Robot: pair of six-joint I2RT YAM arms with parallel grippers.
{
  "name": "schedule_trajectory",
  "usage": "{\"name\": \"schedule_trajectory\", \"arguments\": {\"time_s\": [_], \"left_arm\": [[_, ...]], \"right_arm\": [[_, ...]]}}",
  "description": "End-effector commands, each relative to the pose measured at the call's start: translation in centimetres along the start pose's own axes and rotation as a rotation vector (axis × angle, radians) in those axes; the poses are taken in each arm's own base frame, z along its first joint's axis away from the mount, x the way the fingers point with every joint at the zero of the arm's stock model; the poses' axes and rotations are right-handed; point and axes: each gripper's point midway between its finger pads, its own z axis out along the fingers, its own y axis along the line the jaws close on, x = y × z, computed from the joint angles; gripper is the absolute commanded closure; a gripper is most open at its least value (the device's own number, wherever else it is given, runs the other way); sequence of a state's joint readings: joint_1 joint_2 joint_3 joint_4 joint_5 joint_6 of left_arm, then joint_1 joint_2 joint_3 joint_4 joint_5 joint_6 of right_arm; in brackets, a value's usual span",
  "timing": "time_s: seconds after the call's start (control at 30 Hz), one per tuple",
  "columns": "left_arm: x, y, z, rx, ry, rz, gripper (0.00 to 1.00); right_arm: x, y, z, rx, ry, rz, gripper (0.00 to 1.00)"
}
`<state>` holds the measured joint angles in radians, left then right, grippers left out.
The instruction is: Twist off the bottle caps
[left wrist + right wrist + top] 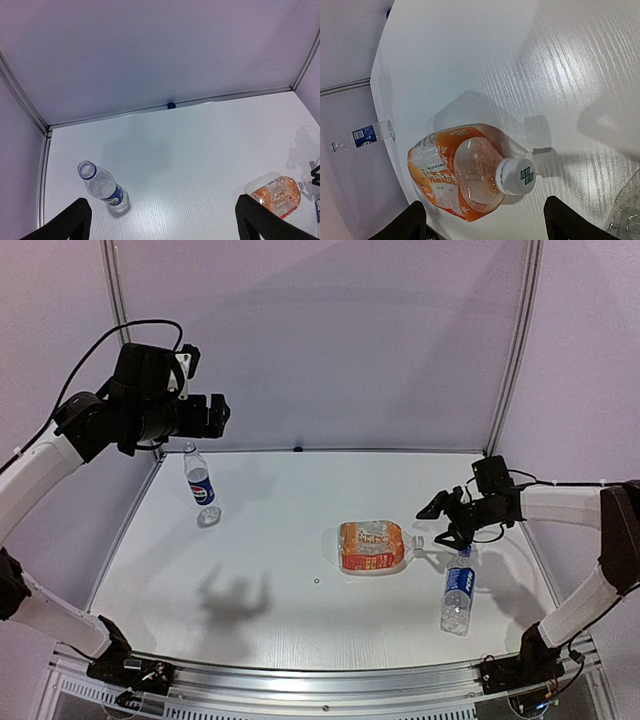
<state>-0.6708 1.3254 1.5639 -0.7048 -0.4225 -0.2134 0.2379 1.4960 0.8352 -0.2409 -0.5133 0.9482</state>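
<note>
Left arm (100, 420) raised high, jaws spread wide; right arm (560, 505) low, jaws apart near whitish cap (516, 176).

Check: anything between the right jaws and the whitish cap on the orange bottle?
Nothing visible. In the right wrist view the whitish cap sits directly ahead of the open right jaws, on the orange bottle lying on its side. The slim clear bottle is off to one side, outside that path.
</note>
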Motion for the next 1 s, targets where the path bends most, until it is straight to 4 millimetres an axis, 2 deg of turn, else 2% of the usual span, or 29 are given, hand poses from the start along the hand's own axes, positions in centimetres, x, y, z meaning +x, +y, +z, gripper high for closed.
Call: {"name": "schedule_trajectory", "arguments": {"time_s": [0.0,0.43,0.77,0.97], "left_arm": [[-0.3,-1.3,-0.1,0.037,0.005,-0.002,0.02],[0.1,-1.9,-0.3,0.044,0.014,0.005,0.02],[0.3,-1.9,-0.1,0.041,0.02,0.011,0.02],[0.2,-2.0,0.1,0.039,0.021,0.02,0.02]], "right_arm": [[0.3,-1.4,1.0,0.02,0.028,0.093,0.19],[1.1,-3.4,3.7,0.015,0.093,0.187,0.33],[1.0,-3.3,4.8,-0.025,0.109,0.187,0.46],[0.9,-3.2,4.9,-0.032,0.109,0.179,0.59]]}}
